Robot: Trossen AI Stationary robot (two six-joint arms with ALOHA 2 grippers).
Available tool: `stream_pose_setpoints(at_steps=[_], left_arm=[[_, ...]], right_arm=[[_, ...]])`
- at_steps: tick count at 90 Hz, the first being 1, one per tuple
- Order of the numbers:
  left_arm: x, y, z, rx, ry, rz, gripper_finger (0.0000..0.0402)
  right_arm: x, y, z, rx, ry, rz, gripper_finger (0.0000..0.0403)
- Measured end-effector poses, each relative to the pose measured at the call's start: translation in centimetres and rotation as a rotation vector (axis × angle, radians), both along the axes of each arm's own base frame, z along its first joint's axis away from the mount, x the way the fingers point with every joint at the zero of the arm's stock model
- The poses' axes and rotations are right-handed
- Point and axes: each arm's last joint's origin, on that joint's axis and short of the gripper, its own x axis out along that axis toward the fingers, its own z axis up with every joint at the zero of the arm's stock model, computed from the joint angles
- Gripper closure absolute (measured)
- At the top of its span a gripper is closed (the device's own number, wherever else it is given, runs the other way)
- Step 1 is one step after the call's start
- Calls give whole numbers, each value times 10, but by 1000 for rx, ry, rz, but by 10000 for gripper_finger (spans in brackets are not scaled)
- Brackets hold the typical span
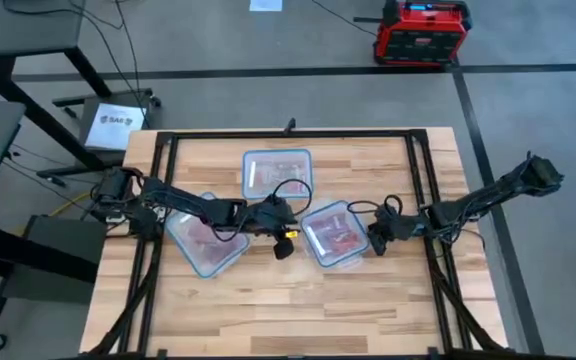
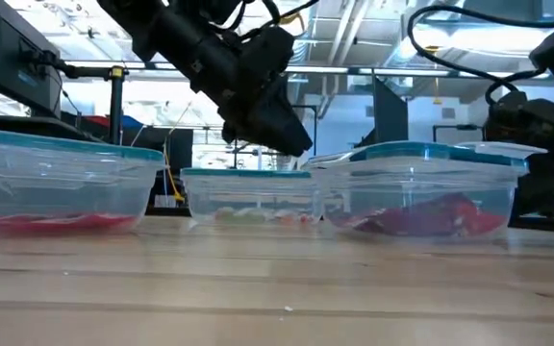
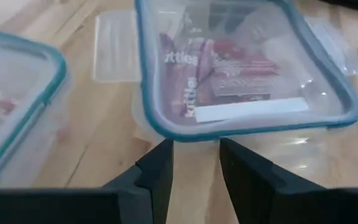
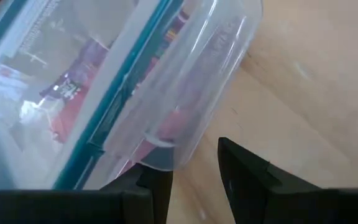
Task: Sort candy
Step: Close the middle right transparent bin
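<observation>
Three clear containers with bluish rims hold red and pink candy packets. The left one (image 1: 206, 238) and the far one (image 1: 276, 172) stand with lids on. The right one (image 1: 335, 236) carries a lid (image 3: 241, 68) over its candy (image 3: 229, 84). My left gripper (image 3: 194, 168) is open, just off that container's left side at about rim height. My right gripper (image 4: 194, 177) is open at the same container's right corner (image 4: 185, 143), low by the table. My right gripper has one finger (image 4: 151, 183) right against the rounded corner of that container in the wrist view. I cannot tell whether it touches the wall. The container stands flat on the table.
A black frame (image 1: 268, 137) runs around the table's work area. Bare wood (image 1: 288, 310) lies between the containers and the near edge. A red machine (image 1: 420, 30) stands on the floor beyond the table.
</observation>
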Motion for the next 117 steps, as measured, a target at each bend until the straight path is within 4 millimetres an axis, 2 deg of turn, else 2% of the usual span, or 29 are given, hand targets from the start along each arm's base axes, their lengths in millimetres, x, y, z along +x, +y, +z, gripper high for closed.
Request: stream_pose_setpoints(at_steps=[21,38,49,75,88,102,117], left_arm=[[-5,2,-6,13,82,13,283],[13,1,-22,33,-1,18,283],[24,4,-23,70,28,20,283],[26,23,-15,116,45,89,283],[26,26,-13,103,149,93,283],[28,22,-9,100,182,81,283],[33,12,1,108,149,53,283]], right_arm=[[0,0,0,-9,-5,2,290],[0,0,0,-12,1,2,290],[-1,1,-1,-13,13,7,290],[-1,2,-1,-6,1,14,290],[-1,5,1,0,-8,39,290],[1,7,12,-41,93,60,290],[-1,8,37,-129,292,57,290]])
